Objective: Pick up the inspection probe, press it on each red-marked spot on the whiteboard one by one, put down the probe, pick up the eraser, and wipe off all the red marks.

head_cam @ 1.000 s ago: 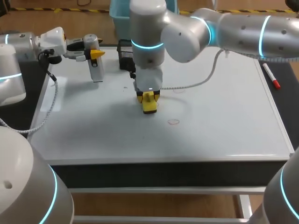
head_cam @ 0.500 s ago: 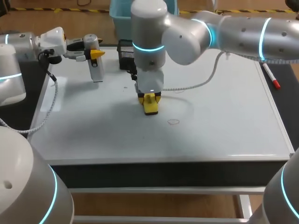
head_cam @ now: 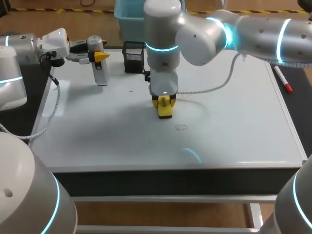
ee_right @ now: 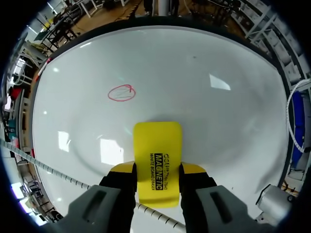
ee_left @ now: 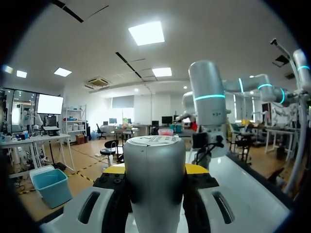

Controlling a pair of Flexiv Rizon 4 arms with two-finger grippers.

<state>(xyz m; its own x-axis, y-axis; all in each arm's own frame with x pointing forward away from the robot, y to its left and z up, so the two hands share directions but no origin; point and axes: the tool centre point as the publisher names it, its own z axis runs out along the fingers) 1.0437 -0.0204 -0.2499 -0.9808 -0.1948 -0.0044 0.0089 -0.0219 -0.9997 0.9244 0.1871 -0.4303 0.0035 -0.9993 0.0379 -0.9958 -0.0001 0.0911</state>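
Yellow block eraser [ee_right: 158, 145] clamped between the right gripper [ee_right: 158, 169] fingers, near a red hand-drawn ring [ee_right: 121, 93] on the flat white whiteboard [head_cam: 234, 122].
Ring intact, just ahead of eraser. Left gripper [ee_left: 155, 169] grasps upright grey cylindrical inspection probe [ee_left: 155, 189] from both sides, well apart from ring, left and behind. Eraser-to-board contact: cannot tell.

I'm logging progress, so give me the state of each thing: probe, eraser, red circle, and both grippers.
inspection probe: upright, gripped by the left gripper.
eraser: gripped by the right gripper.
red circle: not wiped, ahead of the eraser.
left gripper: shut on the inspection probe.
right gripper: shut on the eraser.
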